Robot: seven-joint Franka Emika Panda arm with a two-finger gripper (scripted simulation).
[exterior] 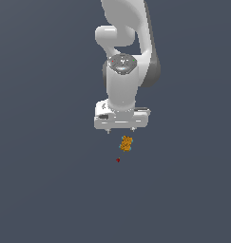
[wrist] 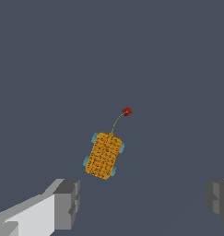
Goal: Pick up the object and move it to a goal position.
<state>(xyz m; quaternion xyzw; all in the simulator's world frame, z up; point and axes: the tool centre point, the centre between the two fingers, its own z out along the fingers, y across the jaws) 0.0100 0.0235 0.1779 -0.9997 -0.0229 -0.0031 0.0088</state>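
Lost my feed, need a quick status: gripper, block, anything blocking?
Gripper open, empty, above the block. Orange block not gripped, joined by a thin string to its red end piece. Nothing in the way.

In the exterior view the white robot arm [exterior: 129,42] is cut off by the picture's upper edge and the tiny dark red dot-like end piece is too small to show any shape, while the wrist view crops both grey gripper fingers [wrist: 67,203] at its edges.

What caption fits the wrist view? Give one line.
Open gripper poised over the orange block, its red string end just beyond.
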